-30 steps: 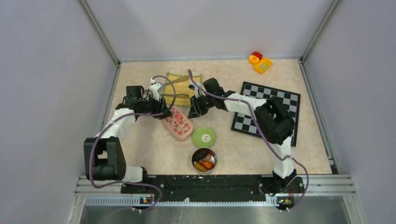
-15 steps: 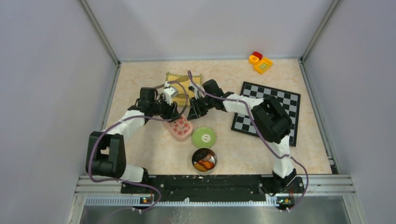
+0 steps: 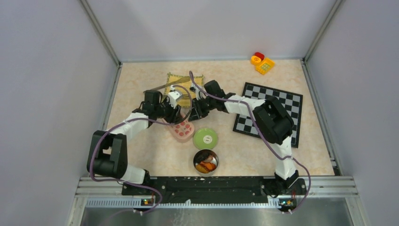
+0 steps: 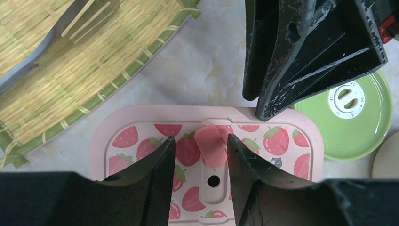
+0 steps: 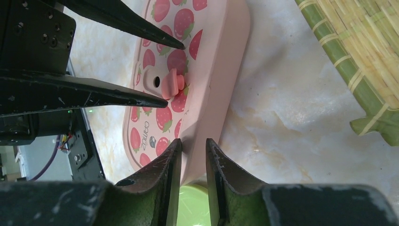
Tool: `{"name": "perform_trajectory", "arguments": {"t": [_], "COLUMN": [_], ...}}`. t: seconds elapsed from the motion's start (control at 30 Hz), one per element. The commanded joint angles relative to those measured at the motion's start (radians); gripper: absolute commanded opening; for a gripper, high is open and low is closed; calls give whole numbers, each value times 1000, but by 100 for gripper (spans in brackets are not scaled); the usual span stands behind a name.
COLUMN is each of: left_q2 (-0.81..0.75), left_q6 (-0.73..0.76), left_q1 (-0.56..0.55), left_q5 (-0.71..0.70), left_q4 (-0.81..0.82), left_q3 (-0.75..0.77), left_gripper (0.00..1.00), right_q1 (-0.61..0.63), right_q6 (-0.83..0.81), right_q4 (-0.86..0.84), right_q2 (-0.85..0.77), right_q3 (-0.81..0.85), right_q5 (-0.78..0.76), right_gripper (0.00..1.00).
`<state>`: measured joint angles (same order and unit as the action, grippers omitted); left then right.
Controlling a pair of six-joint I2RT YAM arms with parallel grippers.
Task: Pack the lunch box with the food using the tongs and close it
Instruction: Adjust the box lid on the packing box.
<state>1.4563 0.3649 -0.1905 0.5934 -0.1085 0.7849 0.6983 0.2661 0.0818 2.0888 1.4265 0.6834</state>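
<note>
Opening of the lunch box [image 4: 282,141] appears to be in hand. The left hand [image 4: 201,139] is spread astride the lid tab [image 4: 212,150]. The right hand [image 5: 194,141] is nearly together at the rim, and a grip cannot be told. The tongs [image 4: 49,49] lie beyond the left hand. Next, the lid must be lifted.

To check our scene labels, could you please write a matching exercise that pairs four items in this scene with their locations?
Things:
1 tongs
2 food
3 green lid
4 toy blocks

Places:
A in the metal tin
B far right corner of the table
C on the bamboo mat
D right next to the tin

Pairs: 1-C, 2-A, 3-D, 4-B
</note>
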Motion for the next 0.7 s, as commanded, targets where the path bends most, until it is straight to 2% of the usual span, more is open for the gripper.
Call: {"name": "perform_trajectory", "arguments": {"t": [0.0,0.33,0.5,0.67], "left_q2": [9,2,-15,-27], "left_q6": [14,50,59,38], "left_q1": [-23,-92,-103,-107], "left_q5": [-15,-142,-167,-122], "left_q4": [23,-14,-64,-109], "left_q3": [1,5,19,47], "left_gripper": [48,39,26,14], "right_q1": [4,3,4,4], "right_q6": [-1,4,3,1], "right_q4": [-23,-22,-20,-20], "right_q2": [29,42,46,48], "right_q3": [-7,-8,-8,-9], "right_q5": [2,2,0,3], "right_gripper": [24,22,22,21]}}
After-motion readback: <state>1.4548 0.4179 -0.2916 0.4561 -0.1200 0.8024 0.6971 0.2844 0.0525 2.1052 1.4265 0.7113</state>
